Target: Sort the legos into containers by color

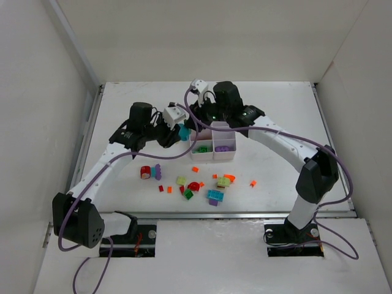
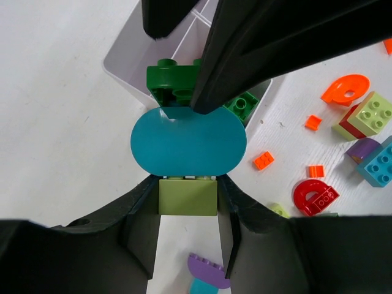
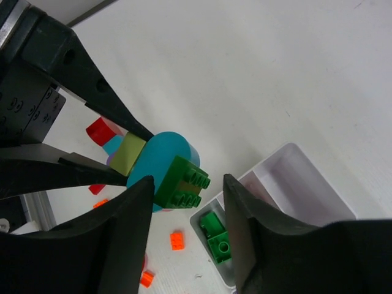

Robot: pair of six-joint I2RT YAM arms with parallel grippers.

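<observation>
My left gripper (image 2: 187, 187) is shut on a yellow-green brick (image 2: 188, 196), held in the air next to the white tray (image 2: 122, 61). A cyan oval plate (image 2: 188, 141) and a dark green brick (image 2: 168, 82) are stacked on that brick. In the right wrist view my right gripper (image 3: 188, 184) is open, with one finger on each side of the dark green brick (image 3: 182, 182). Its left finger is close to the brick and its right finger is apart. In the top view both grippers meet at the cyan plate (image 1: 183, 132), left of the tray (image 1: 223, 158).
The tray holds green bricks (image 3: 217, 236) in one compartment and purple ones (image 1: 223, 148) in another. Loose legos lie on the table in front: red pieces (image 2: 314, 197), orange bits (image 2: 264, 160), a purple and cyan piece (image 2: 208, 272), and a cyan and purple block (image 1: 214, 196).
</observation>
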